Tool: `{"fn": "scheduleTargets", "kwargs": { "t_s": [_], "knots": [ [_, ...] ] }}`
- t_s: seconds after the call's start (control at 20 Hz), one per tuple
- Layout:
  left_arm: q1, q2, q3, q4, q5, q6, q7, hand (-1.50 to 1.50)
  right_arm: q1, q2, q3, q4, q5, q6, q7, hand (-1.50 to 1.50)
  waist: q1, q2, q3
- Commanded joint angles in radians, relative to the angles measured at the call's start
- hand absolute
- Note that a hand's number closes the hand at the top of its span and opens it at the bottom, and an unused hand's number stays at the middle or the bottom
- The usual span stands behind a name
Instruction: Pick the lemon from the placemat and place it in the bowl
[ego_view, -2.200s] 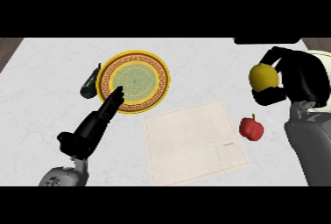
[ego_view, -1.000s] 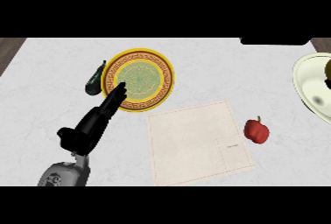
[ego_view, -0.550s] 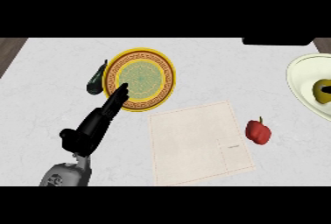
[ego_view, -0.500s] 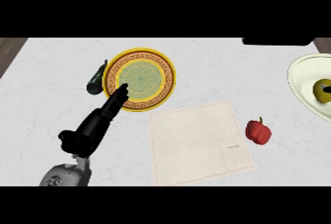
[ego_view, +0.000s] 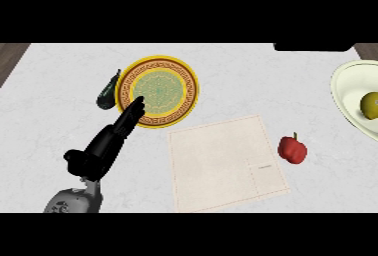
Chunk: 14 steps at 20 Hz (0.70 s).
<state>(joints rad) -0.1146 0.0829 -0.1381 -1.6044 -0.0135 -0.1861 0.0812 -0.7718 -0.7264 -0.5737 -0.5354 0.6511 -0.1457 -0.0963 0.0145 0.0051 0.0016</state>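
The lemon (ego_view: 370, 104) lies inside the pale bowl (ego_view: 343, 95) at the right edge of the head view, partly cut off by the frame. The beige placemat (ego_view: 225, 162) lies flat in the middle of the counter with nothing on it. My left hand (ego_view: 111, 140) stretches up from the lower left, fingers straight, their tips over the lower rim of the yellow patterned plate (ego_view: 159, 90). It holds nothing. My right hand does not show anywhere.
A red bell pepper (ego_view: 292, 149) sits just right of the placemat. A dark green vegetable (ego_view: 108, 91) lies against the plate's left side. A black object (ego_view: 314, 46) is at the counter's far edge, top right.
My right hand, which held the lemon at the right, has left the view. The lemon now rests in the bowl. The view has shifted slightly left; my left hand stayed put.
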Motion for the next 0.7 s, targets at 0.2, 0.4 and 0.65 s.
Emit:
{"fn": "scheduleTargets", "kwargs": {
  "t_s": [0.2,0.4,0.65],
  "knots": [
    [0.004,-0.011,-0.003,-0.014,-0.021,0.018,0.004,0.00,0.060,-0.131,-0.180,0.094,-0.174,0.036,-0.068,-1.50,-0.008,-0.001,0.000],
    [0.001,-0.016,0.009,0.004,-0.011,0.017,0.004,0.00,0.173,-0.200,-0.272,0.105,-0.250,0.038,-0.125,-1.50,-0.019,-0.003,0.000],
    [-0.007,-0.007,0.027,-0.023,0.005,0.011,0.037,0.00,0.292,-0.353,-0.379,0.206,-0.349,0.202,-0.253,-1.50,-0.020,-0.001,0.002]
  ]
}}
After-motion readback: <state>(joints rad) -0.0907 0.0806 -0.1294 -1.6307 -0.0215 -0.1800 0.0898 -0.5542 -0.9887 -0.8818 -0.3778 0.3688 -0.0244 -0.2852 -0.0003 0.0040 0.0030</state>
